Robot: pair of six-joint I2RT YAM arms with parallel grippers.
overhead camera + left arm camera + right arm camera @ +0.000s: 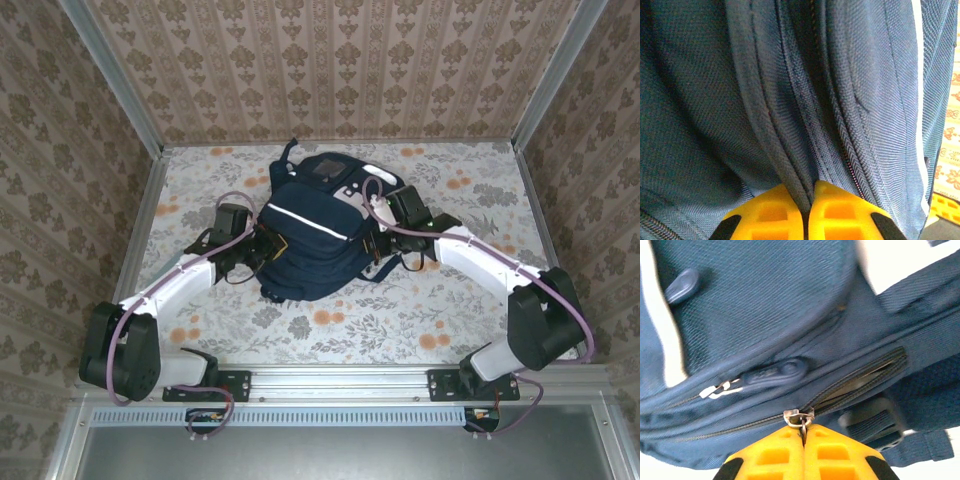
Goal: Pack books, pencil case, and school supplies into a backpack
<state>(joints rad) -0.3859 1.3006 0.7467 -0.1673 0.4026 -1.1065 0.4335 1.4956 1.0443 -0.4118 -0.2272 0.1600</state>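
Top external: floral-print table (450,300) is boxed in by patterned wallpaper walls (330,60); the navy woven backpack (310,235), white-striped, is laid at centre. Left gripper (807,205) is clamped tight on a fabric seam (785,160); right gripper (804,435) is pinched shut on a metal zipper pull (800,418).

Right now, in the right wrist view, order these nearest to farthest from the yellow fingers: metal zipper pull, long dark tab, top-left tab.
1. metal zipper pull, pinched between the fingers, bottom centre.
2. long dark tab, just above, slightly left.
3. top-left tab, far upper corner.
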